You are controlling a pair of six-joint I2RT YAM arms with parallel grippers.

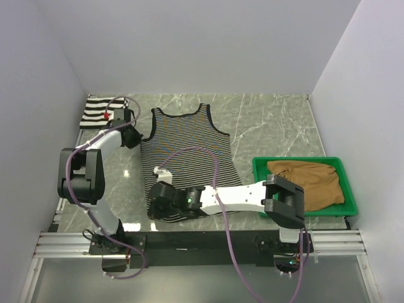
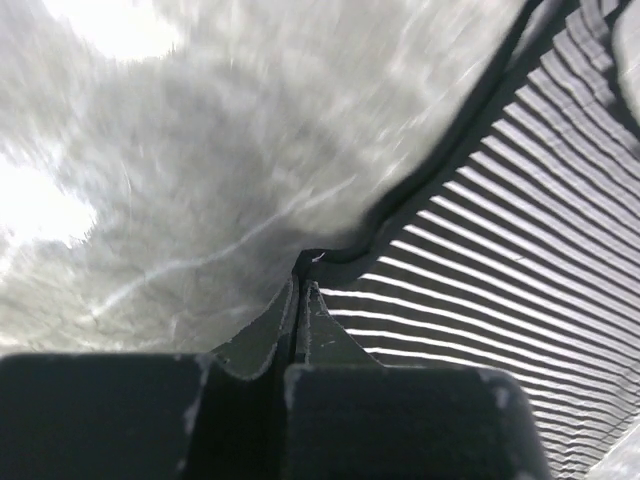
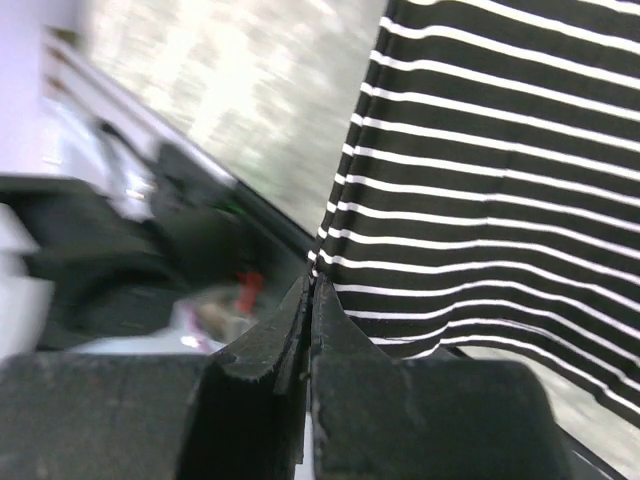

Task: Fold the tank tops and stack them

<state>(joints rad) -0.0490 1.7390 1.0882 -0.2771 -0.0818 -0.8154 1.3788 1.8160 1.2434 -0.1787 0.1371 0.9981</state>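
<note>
The 2 grippers are both pinched tight on cloth. The right gripper point(image 3: 308, 285), nearest and left of the green tray point(image 1: 259, 165), nips the near left edge of the thin-striped tank top point(image 1: 189, 136). The left gripper point(image 2: 300, 265), further back, nips that same top's left edge by the shoulder. There are 3 tank tops and 1 tray. The tan-brown tank top point(image 1: 309, 180) sits bunched inside the tray. The thin-striped one lies spread out just left of the tray, neck pointing away. The wide-striped tank top point(image 1: 101, 110) is folded small, far left of the tray, at the back.
</note>
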